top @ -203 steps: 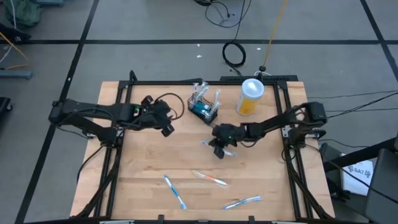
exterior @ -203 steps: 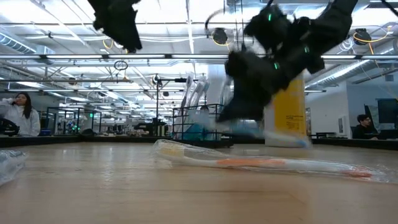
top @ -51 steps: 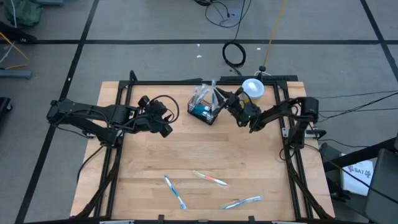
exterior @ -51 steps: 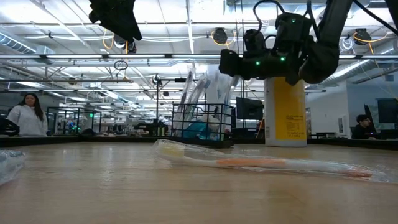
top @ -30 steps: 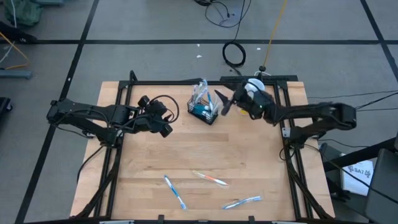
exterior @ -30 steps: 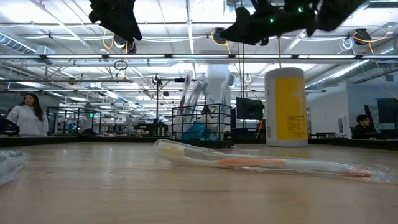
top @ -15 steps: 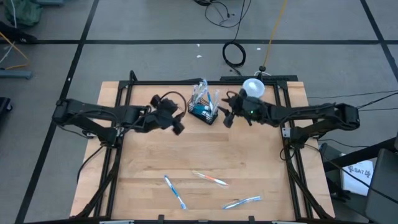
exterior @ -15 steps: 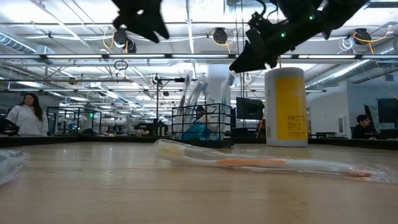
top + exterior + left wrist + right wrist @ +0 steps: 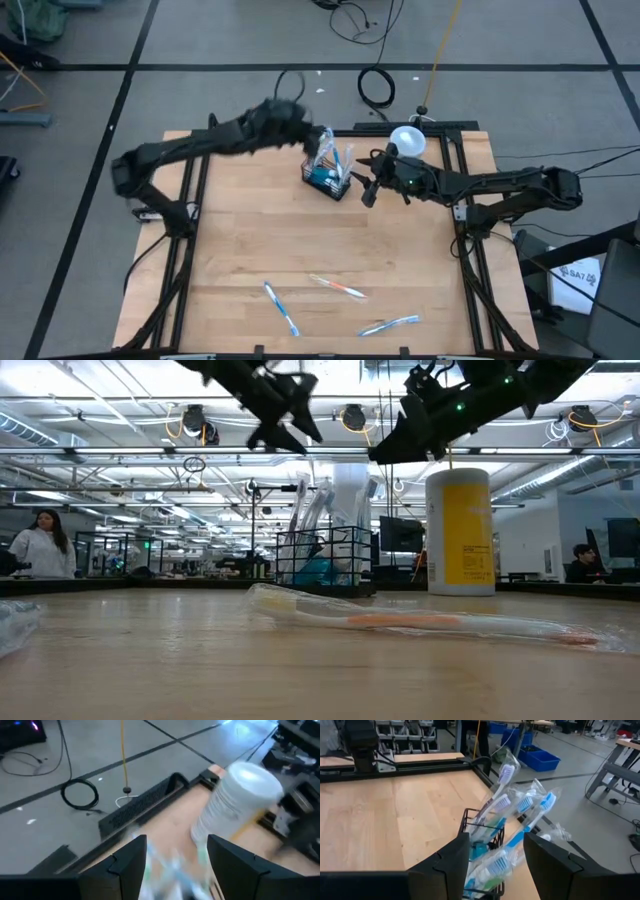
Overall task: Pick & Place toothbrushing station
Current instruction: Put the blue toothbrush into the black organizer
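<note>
While both sets of fingers stood apart and empty, the toothbrushing station (image 9: 327, 180) sat at the tabletop's (image 9: 250, 250) twelve o'clock. It looked light, stiff, tippy. Its wire rim seemed the best hold.

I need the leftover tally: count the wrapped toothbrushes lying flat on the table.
3, all near the front edge: one front-left, one centre, one front-right. None seem hidden.

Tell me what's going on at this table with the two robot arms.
Both arms hang above the black wire basket near the table's far edge, which already holds several wrapped toothbrushes. The left pincer is above it, open and holding nothing. The right pincer is beside the basket, open and empty too. A white-lidded canister with a yellow label stands next to the basket. Three more wrapped toothbrushes lie on the table's near side.
</note>
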Controlling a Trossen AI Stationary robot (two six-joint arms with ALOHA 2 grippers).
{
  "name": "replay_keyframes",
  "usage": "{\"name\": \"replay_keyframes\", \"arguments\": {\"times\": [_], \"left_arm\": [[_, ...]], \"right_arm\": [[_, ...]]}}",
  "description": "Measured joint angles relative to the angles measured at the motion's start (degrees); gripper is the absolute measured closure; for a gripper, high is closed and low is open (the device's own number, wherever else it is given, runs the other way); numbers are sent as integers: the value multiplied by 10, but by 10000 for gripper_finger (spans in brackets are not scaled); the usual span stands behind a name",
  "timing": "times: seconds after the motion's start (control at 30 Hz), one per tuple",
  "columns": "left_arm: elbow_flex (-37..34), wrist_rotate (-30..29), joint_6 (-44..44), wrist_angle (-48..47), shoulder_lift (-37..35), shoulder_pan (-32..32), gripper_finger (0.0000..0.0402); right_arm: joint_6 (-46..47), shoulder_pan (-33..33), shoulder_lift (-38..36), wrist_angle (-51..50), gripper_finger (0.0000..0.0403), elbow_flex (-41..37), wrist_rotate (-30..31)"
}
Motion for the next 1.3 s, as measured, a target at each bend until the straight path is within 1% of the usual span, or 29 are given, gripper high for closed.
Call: {"name": "replay_keyframes", "arguments": {"times": [0.07,0.17,0.23,0.33,0.4,0.53,0.63,0.87,1.13,1.2,1.3], "left_arm": [[44,37,5,-24,41,29,186],[120,77,4,-58,101,61,186],[164,100,-2,-109,133,77,186],[213,105,-9,-163,171,97,186],[228,105,-13,-184,188,103,186],[229,120,-40,-189,207,109,186],[229,120,-68,-187,219,105,186],[229,120,-71,-179,237,88,186],[229,119,-61,-173,237,73,187],[229,116,-55,-173,237,71,194],[229,113,-53,-172,237,70,219]], "right_arm": [[-6,0,0,1,220,0,0],[-8,0,0,1,220,0,0],[-8,0,0,-1,220,0,0],[-8,0,0,-5,220,0,0],[-8,0,0,-9,220,0,0],[-8,0,0,-17,220,0,0],[-8,0,0,-16,220,0,0],[-8,0,0,-4,220,0,0],[-11,0,0,0,220,0,0],[-11,0,0,-4,220,0,0],[-11,0,0,-3,220,0,0]]}}
